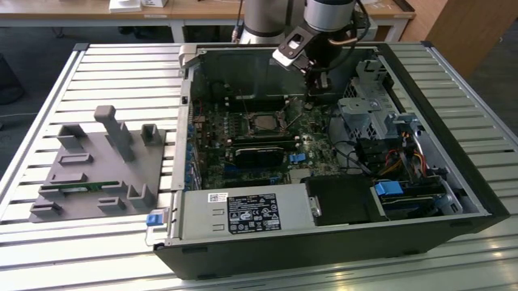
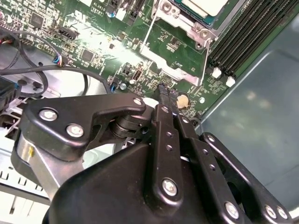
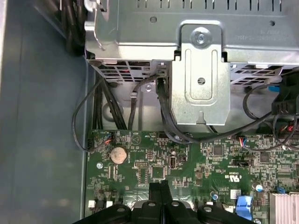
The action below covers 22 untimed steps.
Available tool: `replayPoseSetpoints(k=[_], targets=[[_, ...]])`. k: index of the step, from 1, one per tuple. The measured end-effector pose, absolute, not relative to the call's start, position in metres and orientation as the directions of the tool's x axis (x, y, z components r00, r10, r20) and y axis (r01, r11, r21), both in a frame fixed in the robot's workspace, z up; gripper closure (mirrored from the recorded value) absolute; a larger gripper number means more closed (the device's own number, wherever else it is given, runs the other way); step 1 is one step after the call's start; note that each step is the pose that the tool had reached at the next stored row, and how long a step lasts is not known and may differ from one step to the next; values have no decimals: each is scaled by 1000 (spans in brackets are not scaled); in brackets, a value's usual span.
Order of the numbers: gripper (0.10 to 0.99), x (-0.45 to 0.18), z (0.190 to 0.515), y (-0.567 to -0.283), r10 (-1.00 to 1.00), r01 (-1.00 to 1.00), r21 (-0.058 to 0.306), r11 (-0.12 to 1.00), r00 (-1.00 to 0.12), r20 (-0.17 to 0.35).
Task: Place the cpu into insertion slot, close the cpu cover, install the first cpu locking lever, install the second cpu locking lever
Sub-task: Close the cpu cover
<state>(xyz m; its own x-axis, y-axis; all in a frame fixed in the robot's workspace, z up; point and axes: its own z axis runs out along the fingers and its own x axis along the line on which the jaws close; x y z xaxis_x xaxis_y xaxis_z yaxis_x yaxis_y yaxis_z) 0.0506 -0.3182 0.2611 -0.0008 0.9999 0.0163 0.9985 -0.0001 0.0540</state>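
Robot hand (image 1: 316,86), its two black fingers pressed together and gripping nothing, hangs inside an open computer case (image 1: 340,248) over the green motherboard (image 1: 212,167), at the board's edge next to the silver drive cage (image 1: 364,112). In both wrist views the closed fingertips (image 2: 161,93) (image 3: 154,186) point down at the motherboard just beside a round coin battery (image 3: 118,154), with no part caught between them; whether they touch the board cannot be told. The cpu (image 2: 205,5), a pale silvery square, sits in the insertion slot (image 1: 247,123) near the middle of the motherboard, apart from the hand. In the second wrist view the thin metal cpu cover (image 2: 180,21) stands open, swung up off the chip on the side toward the fingers. Long black memory slots (image 2: 243,32) run along the motherboard beside the socket. In the first wrist view, black cables (image 3: 163,121) drop from the drive cage to the motherboard's edge, and a blue connector (image 3: 243,205) stands on the board near the fingers. A grey power supply (image 1: 242,212) fills the case at the motherboard's near edge in the exterior view. Well away from the motherboard, outside the case on the exterior view's left, a grey parts fixture (image 1: 101,163) with upright posts rests on the slatted metal desk (image 1: 121,60) that also carries the case.
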Motion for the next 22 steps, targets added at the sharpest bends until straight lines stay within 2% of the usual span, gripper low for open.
replayPoseSetpoints(k=[22], targets=[[973, 36, 250, -318, 1000, 999, 54, 0, -1, 16]])
